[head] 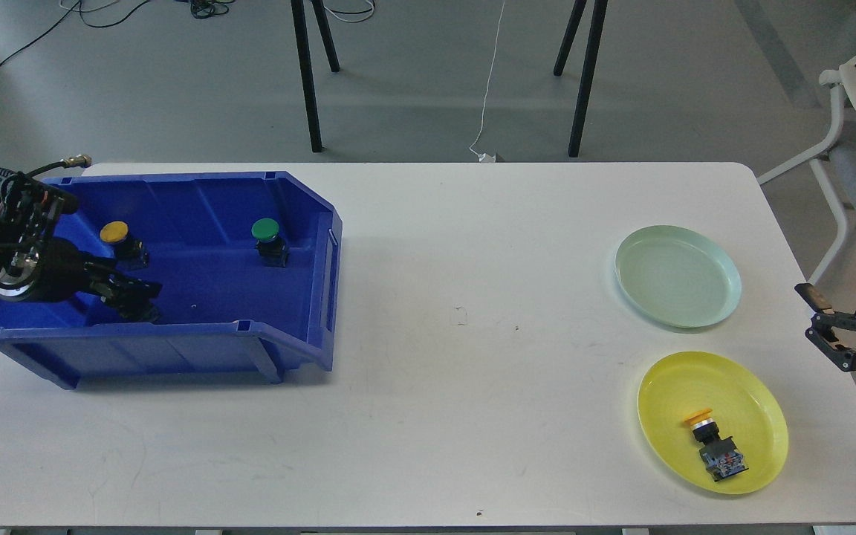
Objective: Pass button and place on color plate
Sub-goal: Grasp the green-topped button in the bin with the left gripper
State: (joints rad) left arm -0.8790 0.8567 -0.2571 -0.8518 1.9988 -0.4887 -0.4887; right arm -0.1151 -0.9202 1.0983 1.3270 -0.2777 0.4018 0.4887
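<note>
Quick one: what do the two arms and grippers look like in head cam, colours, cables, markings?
Both are black. The left gripper ends a thick black arm with a silver ring at the wrist, exposed black cables and a metal connector above. The right gripper is black, with tan pads on its fingers and white lettering on the body, too small to read.

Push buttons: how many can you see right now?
3. Yellow button and green button stand in the blue bin; another yellow-capped one lies on the yellow plate. The left gripper may hide more.
</note>
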